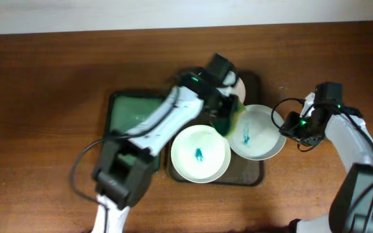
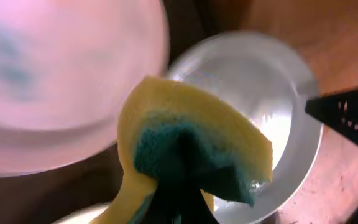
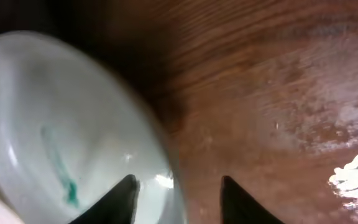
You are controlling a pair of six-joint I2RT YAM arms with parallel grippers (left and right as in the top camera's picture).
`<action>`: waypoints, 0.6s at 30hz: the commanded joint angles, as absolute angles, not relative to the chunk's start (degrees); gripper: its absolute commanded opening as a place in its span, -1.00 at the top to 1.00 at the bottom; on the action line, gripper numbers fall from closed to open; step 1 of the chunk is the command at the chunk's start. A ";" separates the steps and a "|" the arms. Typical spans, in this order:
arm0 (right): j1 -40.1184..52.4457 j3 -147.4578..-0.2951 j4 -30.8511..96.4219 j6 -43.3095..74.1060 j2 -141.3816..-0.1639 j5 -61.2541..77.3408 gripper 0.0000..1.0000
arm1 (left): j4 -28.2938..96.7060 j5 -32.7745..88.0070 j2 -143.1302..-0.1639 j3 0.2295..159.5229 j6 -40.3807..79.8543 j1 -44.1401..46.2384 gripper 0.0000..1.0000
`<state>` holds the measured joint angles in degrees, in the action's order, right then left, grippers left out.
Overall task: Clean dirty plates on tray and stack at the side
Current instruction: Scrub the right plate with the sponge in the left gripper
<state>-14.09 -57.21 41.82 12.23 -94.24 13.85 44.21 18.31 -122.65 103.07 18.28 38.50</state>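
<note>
The dark tray (image 1: pixel 246 172) holds three white plates. The front plate (image 1: pixel 201 154) has a teal smear at its centre. The right plate (image 1: pixel 259 133) carries a teal streak and overhangs the tray's right rim. The back plate (image 1: pixel 239 86) is mostly hidden by my left arm. My left gripper (image 1: pixel 226 111) is shut on a yellow-and-green sponge (image 1: pixel 230 120) at the right plate's left edge. In the left wrist view the sponge (image 2: pixel 191 143) hangs over that plate (image 2: pixel 263 93). My right gripper (image 3: pixel 178 183) is open and straddles the right plate's rim (image 3: pixel 61 124); it also shows in the overhead view (image 1: pixel 291 127).
A smaller green tray (image 1: pixel 135 110) lies to the left of the dark tray, partly under my left arm. Bare wooden table (image 1: pixel 37 97) lies to the left, and more (image 3: pixel 278 93) to the right of the plates. A blurred plate (image 2: pixel 55 74) fills the left wrist view's upper left.
</note>
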 commanded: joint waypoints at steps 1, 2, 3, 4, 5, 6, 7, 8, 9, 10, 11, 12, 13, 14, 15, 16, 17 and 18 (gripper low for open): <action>-14.26 -57.98 40.64 12.27 -98.26 16.60 0.60 | 39.75 25.02 -129.69 103.74 24.45 42.59 1.00; -14.24 -57.98 40.66 12.27 -99.00 17.43 0.74 | 38.50 26.20 -131.39 103.74 24.84 43.59 1.00; -14.22 -57.98 40.71 12.27 -99.50 17.61 0.81 | 37.80 26.37 -132.46 103.74 24.82 44.36 1.00; -14.22 -57.98 40.88 12.27 -99.59 17.58 0.86 | 37.32 26.11 -133.60 103.74 24.80 45.32 1.00; -14.22 -57.98 40.95 12.27 -99.59 17.58 0.89 | 37.23 25.32 -134.67 103.74 24.73 46.17 1.00; -14.22 -57.98 41.21 12.27 -99.59 17.58 0.92 | 37.34 23.79 -135.37 103.72 24.18 46.92 1.00; -14.22 -57.98 41.47 12.27 -99.59 17.58 0.91 | 37.39 22.41 -135.94 103.72 23.90 47.62 1.00; -14.22 -57.98 41.56 12.27 -99.59 17.58 0.92 | 37.69 21.04 -136.31 103.72 23.66 48.53 1.00; -14.22 -57.98 41.63 12.27 -99.59 17.58 0.91 | 37.69 20.99 -136.31 103.72 23.51 49.04 1.00; -14.22 -57.98 41.71 12.29 -99.59 17.58 0.92 | 37.74 22.41 -136.29 104.05 23.51 49.36 1.00; -14.22 -57.98 41.74 12.27 -99.59 17.58 0.91 | 37.65 28.71 -136.29 104.84 23.53 49.34 1.00; -14.22 -57.98 41.78 12.27 -99.59 17.58 0.92 | 37.23 35.59 -136.29 105.69 23.53 49.34 1.00; -14.22 -57.98 41.78 12.27 -99.59 17.58 0.92 | 36.64 38.26 -136.29 106.06 23.53 49.34 1.00; -14.22 -57.98 41.78 12.29 -99.59 17.58 0.91 | 36.64 36.75 -136.29 106.06 23.53 49.34 1.00; -14.22 -57.98 41.93 12.29 -99.59 17.58 0.92 | 36.56 35.14 -136.31 106.06 23.53 49.15 1.00; -14.22 -57.98 42.00 12.29 -99.59 17.58 0.92 | 36.45 35.14 -136.31 106.06 23.51 49.12 1.00; -14.22 -57.98 42.00 12.29 -99.59 17.58 0.92 | 37.06 31.48 -136.31 106.06 22.72 48.99 1.00; -14.22 -57.98 42.00 12.29 -99.59 17.58 0.91 | 39.88 18.72 -136.31 106.06 22.46 48.82 1.00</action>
